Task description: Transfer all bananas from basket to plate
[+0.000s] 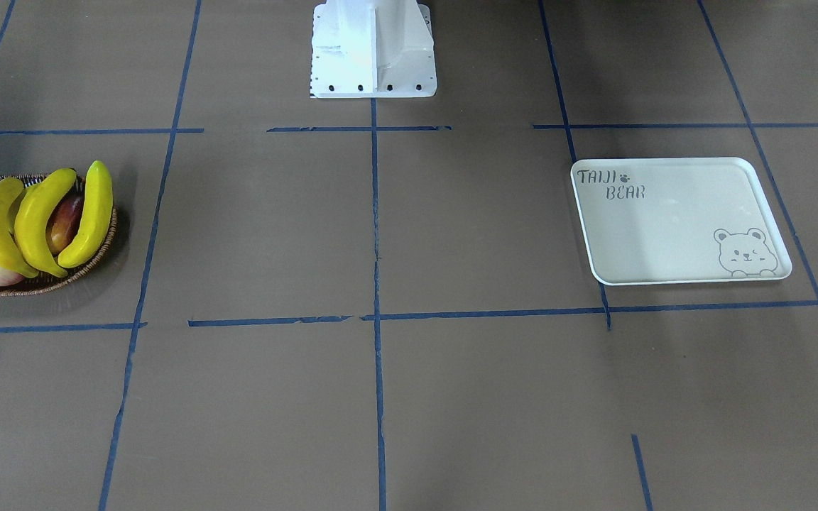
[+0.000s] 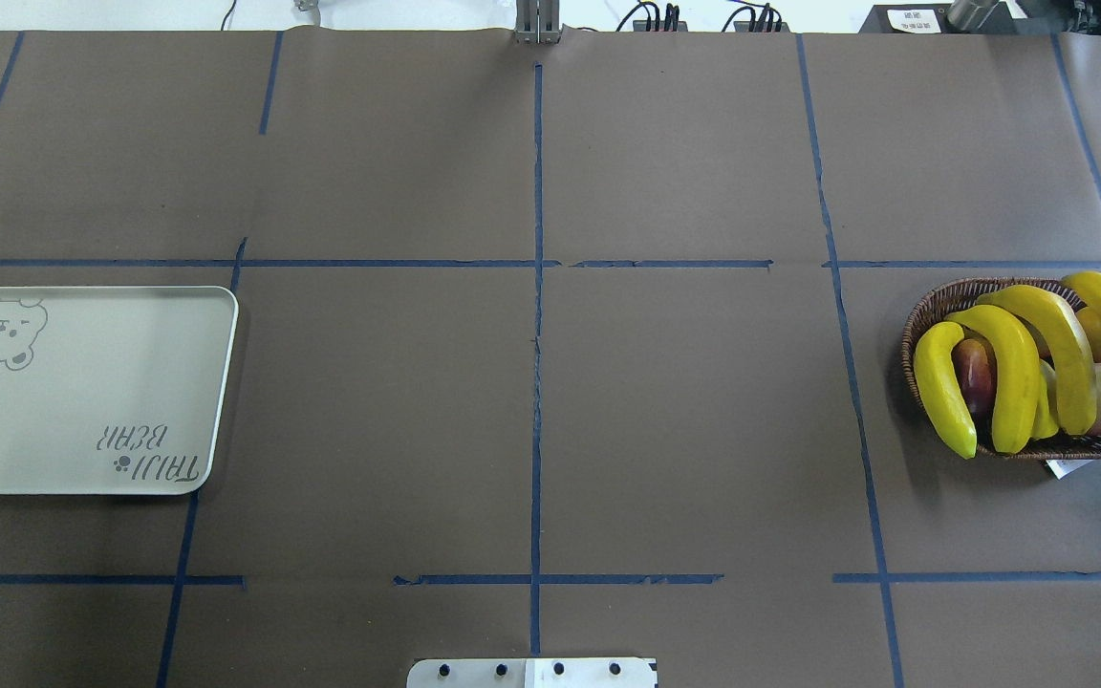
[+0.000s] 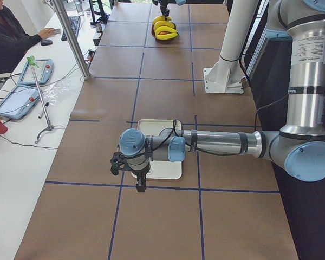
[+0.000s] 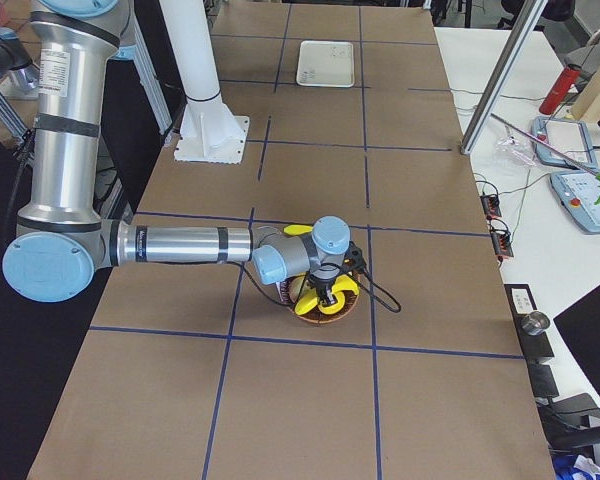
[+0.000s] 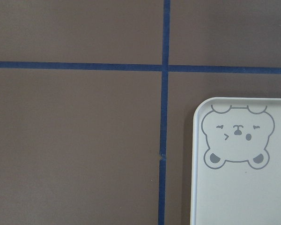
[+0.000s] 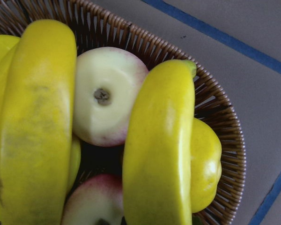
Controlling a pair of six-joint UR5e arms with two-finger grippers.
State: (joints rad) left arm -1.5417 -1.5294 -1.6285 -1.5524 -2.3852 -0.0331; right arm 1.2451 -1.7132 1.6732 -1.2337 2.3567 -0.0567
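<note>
Basket (image 2: 923, 315) sits at the right edge of the overhead view and the plate (image 2: 82, 411) at the left edge, well apart, with brown paper and blue tape lines between them. All bananas (image 2: 1014, 382) are in the basket and the plate holds none. Three lie side by side across the fruit pile, their long axes running top to bottom in the overhead frame. A fourth is cut off at the upper right. The right gripper (image 4: 327, 297) hangs directly above the basket in the right side view, so the bananas lie straight below it. Its wrist view is filled by two bananas (image 6: 159, 150) running top to bottom of the frame, on either side of a pink-white apple (image 6: 105, 96). Judged nearer by far: the right arm. The left gripper (image 3: 140, 183) hovers at the plate's bear corner. The left gripper is wide open and the right one partly open. Bananas are glossy, smooth and curved. The basket is brown woven wicker, shallow and oval. The plate is a pale, matte rectangle with rounded corners and a raised rim.
</note>
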